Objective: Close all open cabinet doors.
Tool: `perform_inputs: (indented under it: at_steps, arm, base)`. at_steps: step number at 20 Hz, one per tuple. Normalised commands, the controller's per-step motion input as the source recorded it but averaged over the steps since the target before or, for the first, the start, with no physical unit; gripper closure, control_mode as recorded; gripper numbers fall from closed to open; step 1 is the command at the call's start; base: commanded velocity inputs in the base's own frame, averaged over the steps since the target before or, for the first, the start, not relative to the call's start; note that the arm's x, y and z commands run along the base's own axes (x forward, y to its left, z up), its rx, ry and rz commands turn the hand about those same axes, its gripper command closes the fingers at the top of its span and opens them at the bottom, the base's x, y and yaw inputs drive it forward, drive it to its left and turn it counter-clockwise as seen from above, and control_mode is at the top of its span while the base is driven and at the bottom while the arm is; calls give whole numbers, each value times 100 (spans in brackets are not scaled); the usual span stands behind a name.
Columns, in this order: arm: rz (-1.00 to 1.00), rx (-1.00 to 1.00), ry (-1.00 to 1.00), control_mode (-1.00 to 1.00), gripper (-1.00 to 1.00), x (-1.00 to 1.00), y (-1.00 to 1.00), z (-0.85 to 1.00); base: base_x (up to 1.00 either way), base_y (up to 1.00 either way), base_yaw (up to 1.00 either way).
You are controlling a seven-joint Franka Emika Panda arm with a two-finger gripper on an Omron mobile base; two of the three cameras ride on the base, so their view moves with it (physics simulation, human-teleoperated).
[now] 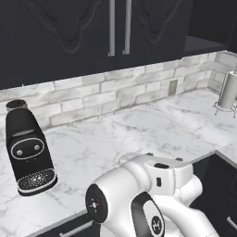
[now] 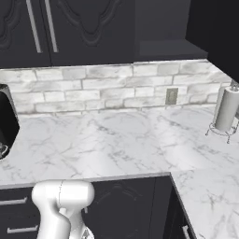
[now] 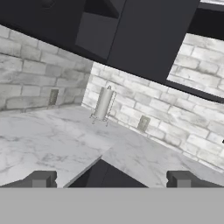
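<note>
Two matte-black cabinet doors (image 1: 69, 32) with slim silver bar handles (image 1: 111, 28) hang shut above the counter, also seen at the upper left of the right base view (image 2: 88, 28). To their right a cabinet stands open, its dark inside and shelf (image 2: 161, 46) exposed. Its cabinet door (image 2: 219, 32) is swung out toward the room, and shows as a large black panel (image 3: 151, 35) in the hand view. My gripper (image 3: 110, 180) is open and holds nothing; its fingertips (image 3: 41, 179) point toward the counter corner, well short of the open door.
A white marble counter (image 1: 152, 129) runs along a grey brick backsplash and turns a corner at the right. A black coffee machine (image 1: 28, 152) stands at the left. A paper towel holder (image 2: 226, 109) stands near the corner, with a wall outlet (image 2: 172, 95) beside it.
</note>
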Motion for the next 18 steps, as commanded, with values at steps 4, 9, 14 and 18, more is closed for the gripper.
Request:
perform_inputs:
  at_steps: [4, 9, 14, 18]
  arm:
    - [0, 0, 0, 100, -100, 0, 0, 0]
    - [0, 0, 0, 100, -100, 0, 0, 0]
    - [0, 0, 0, 100, -100, 0, 0, 0]
    - [0, 0, 0, 100, -100, 0, 0, 0]
  base:
    - [0, -35, -30]
    - [0, -49, -26]
    - [3, -35, -28]
    - [13, -35, -26]
